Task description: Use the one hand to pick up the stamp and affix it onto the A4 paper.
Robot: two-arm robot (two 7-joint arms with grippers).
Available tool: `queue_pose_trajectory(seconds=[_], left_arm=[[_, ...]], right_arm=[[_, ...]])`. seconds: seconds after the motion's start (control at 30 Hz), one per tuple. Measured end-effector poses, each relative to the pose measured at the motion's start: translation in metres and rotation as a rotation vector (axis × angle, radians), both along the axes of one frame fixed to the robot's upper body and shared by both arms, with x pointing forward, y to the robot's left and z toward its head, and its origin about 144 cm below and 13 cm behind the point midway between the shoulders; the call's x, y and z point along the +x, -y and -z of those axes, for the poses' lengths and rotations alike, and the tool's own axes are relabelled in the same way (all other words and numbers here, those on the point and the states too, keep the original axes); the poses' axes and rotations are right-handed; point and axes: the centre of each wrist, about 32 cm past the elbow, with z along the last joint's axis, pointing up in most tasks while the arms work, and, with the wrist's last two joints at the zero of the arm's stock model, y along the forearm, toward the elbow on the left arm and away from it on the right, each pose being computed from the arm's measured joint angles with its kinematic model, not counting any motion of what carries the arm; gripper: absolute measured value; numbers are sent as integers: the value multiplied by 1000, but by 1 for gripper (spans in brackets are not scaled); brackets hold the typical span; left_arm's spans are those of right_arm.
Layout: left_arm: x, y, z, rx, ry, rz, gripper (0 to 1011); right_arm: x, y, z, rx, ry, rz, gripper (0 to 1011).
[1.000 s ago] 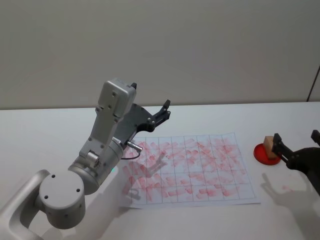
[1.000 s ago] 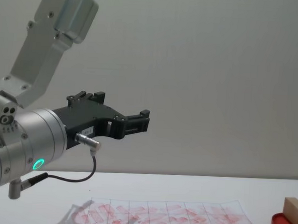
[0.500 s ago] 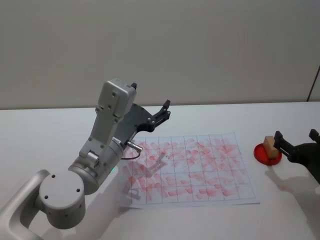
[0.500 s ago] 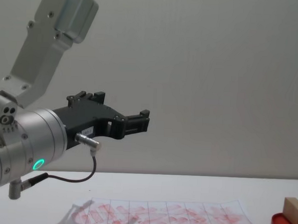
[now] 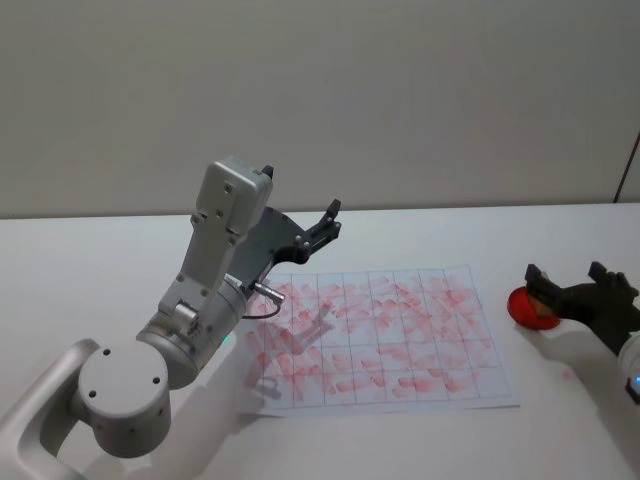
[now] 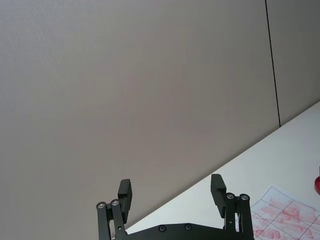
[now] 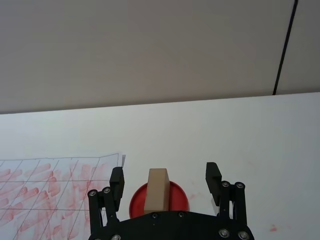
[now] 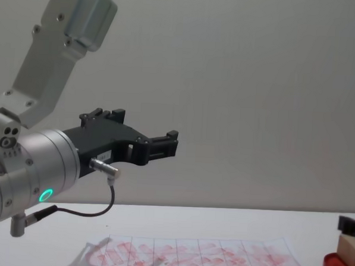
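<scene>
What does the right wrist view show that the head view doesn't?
Right wrist view's own: gaps between the upright stamp and both open fingers of the right gripper. Head view's own: the left gripper, raised by the far left corner of the A4 paper, and that whole sheet. Shared: stamp on the red ink pad, right gripper around it.

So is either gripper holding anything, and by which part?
Nothing yet. The right gripper has its jaws open either side of the stamp; the left gripper hangs open, empty.
</scene>
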Motion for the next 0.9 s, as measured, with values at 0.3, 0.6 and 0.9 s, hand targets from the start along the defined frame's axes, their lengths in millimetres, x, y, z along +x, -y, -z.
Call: queue_pose_trajectory(seconds=[0.3, 0.6, 0.9], left_arm=[[0, 0, 0, 0, 0, 0, 1001], [0, 0, 0, 0, 0, 0, 1001], [0, 0, 0, 0, 0, 0, 1001]], right_arm=[[16, -6, 3, 4, -46, -46, 1002], [30, -16, 3, -8, -80, -85, 1003], [35, -23, 1, -20, -99, -97, 1003]])
